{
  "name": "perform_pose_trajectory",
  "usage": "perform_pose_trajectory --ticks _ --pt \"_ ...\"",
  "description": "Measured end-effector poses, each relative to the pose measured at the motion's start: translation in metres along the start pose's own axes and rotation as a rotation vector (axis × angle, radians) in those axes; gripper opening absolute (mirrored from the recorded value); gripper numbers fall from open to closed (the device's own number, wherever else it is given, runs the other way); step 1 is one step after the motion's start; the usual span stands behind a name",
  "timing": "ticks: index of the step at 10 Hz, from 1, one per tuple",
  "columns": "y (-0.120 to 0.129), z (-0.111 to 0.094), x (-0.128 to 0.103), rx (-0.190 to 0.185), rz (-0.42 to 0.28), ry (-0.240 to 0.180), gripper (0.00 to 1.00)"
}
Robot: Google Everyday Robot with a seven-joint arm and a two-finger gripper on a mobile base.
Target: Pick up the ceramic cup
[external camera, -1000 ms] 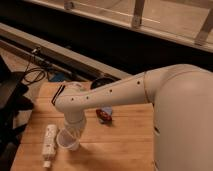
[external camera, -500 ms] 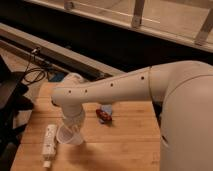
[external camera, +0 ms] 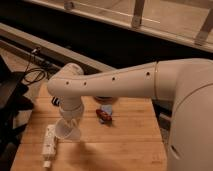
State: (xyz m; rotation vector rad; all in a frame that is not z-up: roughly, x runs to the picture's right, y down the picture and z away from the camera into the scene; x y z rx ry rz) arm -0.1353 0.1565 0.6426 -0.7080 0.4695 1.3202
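Because the gripper [external camera: 69,125] hangs hidden behind the wrist directly over the ceramic cup [external camera: 67,132] at the table's [external camera: 130,150] near left, just beside the white tube [external camera: 49,142], a poorly seated hold could tip the cup onto the tube.

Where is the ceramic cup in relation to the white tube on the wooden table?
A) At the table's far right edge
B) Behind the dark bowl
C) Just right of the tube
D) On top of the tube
C: the ceramic cup sits under the gripper, immediately right of the white tube.
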Motion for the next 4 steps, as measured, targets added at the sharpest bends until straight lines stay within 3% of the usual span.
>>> perform_pose_trajectory --ticks 4 --pt "0.003 -0.0001 -0.0023 0.001 -0.003 0.0 0.01"
